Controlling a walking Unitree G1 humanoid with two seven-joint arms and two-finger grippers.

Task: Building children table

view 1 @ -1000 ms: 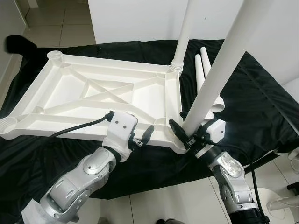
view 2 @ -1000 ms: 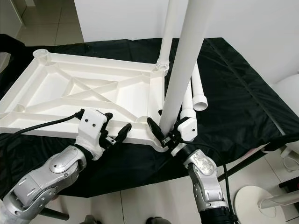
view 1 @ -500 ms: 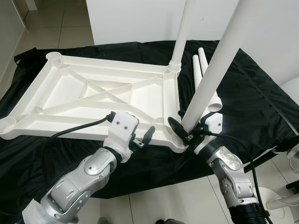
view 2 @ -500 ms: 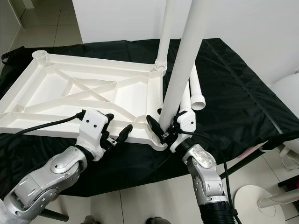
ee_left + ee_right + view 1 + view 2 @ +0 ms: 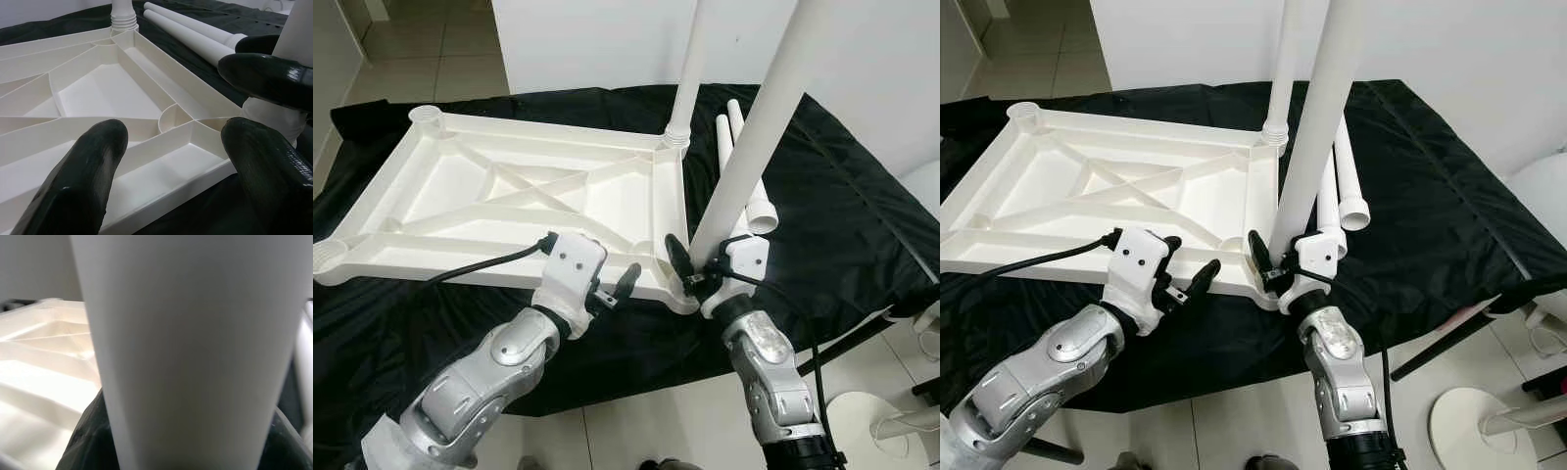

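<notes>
At lower centre our right gripper (image 5: 690,277) clamps the leg (image 5: 744,166) over the tabletop (image 5: 509,206) corner; our left gripper (image 5: 612,289) gapes empty.

The upturned tabletop (image 5: 509,196) is plain white, ribbed underneath, as are the table legs (image 5: 754,127). The cloth (image 5: 842,206) beneath is glossy black. Both arms are silver with white wrist housings (image 5: 573,274) and black fingers (image 5: 83,181). The floor tiles (image 5: 421,59) are pale beige.
</notes>
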